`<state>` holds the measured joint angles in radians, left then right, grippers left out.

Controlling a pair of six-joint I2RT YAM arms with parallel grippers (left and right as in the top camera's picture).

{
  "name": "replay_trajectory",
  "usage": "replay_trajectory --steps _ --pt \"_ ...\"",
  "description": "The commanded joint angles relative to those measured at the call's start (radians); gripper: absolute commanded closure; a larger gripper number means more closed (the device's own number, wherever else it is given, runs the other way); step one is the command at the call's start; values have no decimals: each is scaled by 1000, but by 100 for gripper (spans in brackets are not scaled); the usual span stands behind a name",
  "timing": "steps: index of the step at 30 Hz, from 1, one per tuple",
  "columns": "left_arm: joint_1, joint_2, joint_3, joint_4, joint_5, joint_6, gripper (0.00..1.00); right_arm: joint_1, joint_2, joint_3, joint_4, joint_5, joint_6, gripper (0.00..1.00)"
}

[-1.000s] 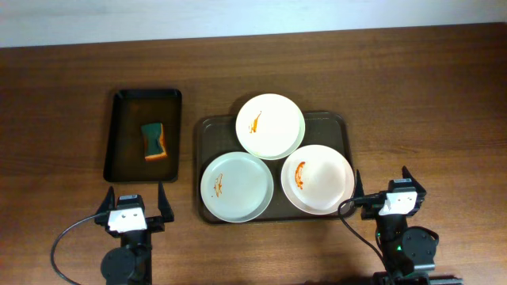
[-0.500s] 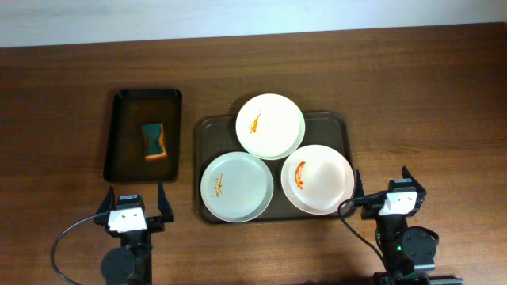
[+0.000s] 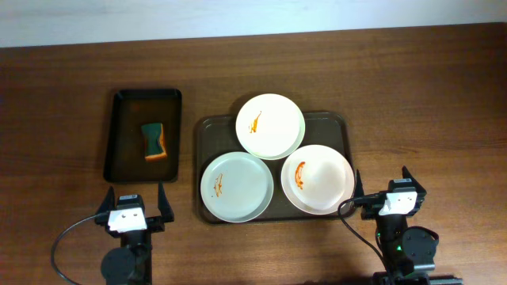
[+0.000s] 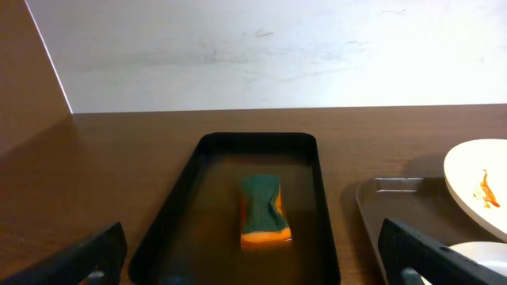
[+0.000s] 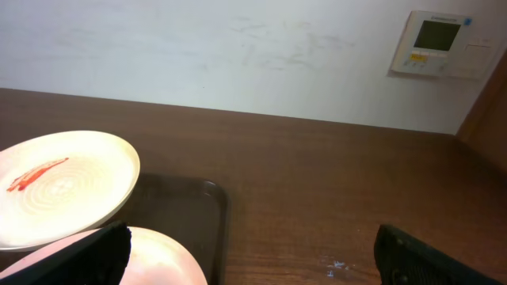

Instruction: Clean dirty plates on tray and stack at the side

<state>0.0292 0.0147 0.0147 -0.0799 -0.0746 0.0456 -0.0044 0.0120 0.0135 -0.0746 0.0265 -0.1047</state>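
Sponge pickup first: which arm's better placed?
Likely left. The open left gripper sits right before the narrow black tray holding the green-and-orange sponge, centred in its wrist view. The open right gripper sits by the large dark brown tray, farther away.

Dark brown wood-grain table (image 3: 412, 87) across nearly the whole overhead view, grain running side to side, with a soft sheen. Behind its far edge a plain white wall (image 4: 277, 55), matte, faintly scuffed and scratched. Mounted on it toward the right, a small white control panel (image 5: 438, 43) with a greyish display, lettering too small to read. Brown left side board (image 4: 24, 79) meeting the wall at one end, brown right side board (image 5: 491, 111) at the other. Even, diffuse light; weak shadows only.
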Motion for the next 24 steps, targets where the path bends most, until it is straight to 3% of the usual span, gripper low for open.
replay_trajectory --steps 1,20,22,24 --pt "-5 -9 -5 -2 19 16 0 -10 -4 -8 -4 9 4 2" --pt "-5 -9 -5 2 23 11 0 -10 -4 -8 -4 9 4 2" --pt "-5 -9 -5 58 232 -89 0 -10 -4 -8 -4 9 4 2" --pt "-5 -9 -5 190 464 -105 0 -10 -4 -8 -4 9 4 2"
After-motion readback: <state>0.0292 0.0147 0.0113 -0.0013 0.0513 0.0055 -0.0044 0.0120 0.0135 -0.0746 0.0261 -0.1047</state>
